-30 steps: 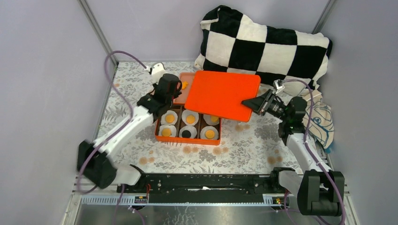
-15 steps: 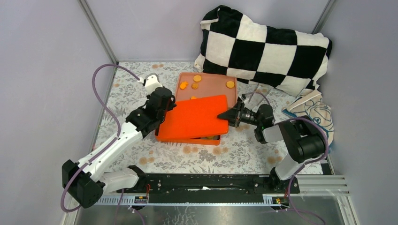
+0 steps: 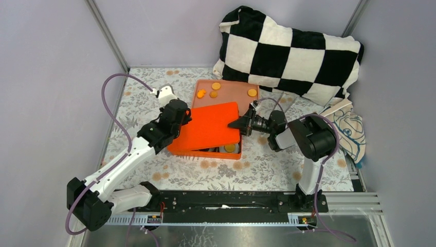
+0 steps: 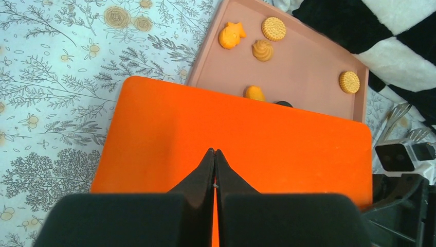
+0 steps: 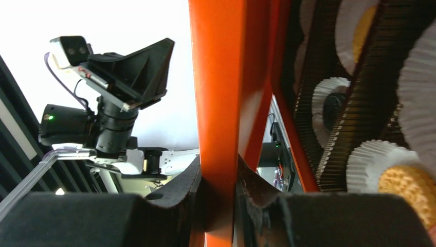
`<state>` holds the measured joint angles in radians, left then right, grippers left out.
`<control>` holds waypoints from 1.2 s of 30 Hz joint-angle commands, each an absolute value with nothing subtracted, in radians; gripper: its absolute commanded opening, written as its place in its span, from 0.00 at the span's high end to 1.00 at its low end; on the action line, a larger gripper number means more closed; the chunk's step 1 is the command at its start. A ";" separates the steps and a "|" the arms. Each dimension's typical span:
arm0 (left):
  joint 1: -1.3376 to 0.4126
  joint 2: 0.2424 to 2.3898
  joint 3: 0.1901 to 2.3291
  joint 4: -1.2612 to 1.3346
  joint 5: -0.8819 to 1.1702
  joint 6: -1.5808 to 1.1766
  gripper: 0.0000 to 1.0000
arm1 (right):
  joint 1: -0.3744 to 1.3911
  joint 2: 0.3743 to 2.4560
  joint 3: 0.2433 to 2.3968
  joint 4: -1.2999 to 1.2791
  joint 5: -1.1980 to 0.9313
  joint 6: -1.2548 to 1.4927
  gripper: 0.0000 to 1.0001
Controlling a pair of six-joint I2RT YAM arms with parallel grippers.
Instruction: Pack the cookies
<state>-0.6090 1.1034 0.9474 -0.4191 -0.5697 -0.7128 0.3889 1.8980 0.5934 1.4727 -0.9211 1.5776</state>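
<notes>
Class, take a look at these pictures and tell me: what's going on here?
The right gripper is clamped on the edge of the orange lid, holding it over the orange box. The lid is not seated: the box's near right corner is open, showing a cookie in a paper liner. The left gripper, shut, is above the lid's left part. Several loose cookies lie on the pink tray behind.
</notes>
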 commanded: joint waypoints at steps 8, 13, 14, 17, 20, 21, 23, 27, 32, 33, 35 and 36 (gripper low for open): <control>-0.610 1.133 0.929 -0.374 -0.589 -0.681 1.00 | 0.402 1.950 0.570 1.712 -0.888 1.493 1.00; -0.610 1.143 0.907 -0.354 -0.560 -0.683 1.00 | 0.373 1.948 0.526 1.711 -0.888 1.472 1.00; -0.610 1.146 0.899 -0.346 -0.548 -0.683 1.00 | 0.361 1.949 0.519 1.711 -0.888 1.469 1.00; -0.612 1.149 0.844 -0.302 -0.506 -0.690 1.00 | 0.321 1.959 0.493 1.710 -0.899 1.454 0.97; -0.620 1.160 0.778 -0.257 -0.478 -0.713 1.00 | 0.275 1.976 0.467 1.711 -0.923 1.438 0.88; -0.622 1.168 0.755 -0.240 -0.469 -0.722 1.00 | 0.260 1.980 0.461 1.711 -0.931 1.435 0.85; -0.627 1.183 0.715 -0.209 -0.450 -0.739 1.00 | 0.238 1.979 0.452 1.710 -0.948 1.427 0.77; -0.634 1.217 0.661 -0.165 -0.426 -0.760 1.00 | 0.230 1.971 0.461 1.709 -0.972 1.422 0.64; -0.635 1.234 0.624 -0.137 -0.420 -0.778 1.00 | 0.225 1.952 0.470 1.671 -1.001 1.431 0.47; -0.635 1.237 0.619 -0.132 -0.417 -0.780 1.00 | 0.221 1.937 0.466 1.647 -0.997 1.420 0.47; -0.635 1.241 0.608 -0.123 -0.409 -0.782 1.00 | 0.211 1.887 0.450 1.552 -0.988 1.359 0.45; -0.634 1.242 0.604 -0.117 -0.405 -0.783 1.00 | 0.207 1.853 0.441 1.503 -0.982 1.329 0.44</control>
<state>-0.6285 1.2304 0.6346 -0.1936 -0.4229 -0.7593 0.2241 1.9621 0.4515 1.5131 -0.9718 1.4338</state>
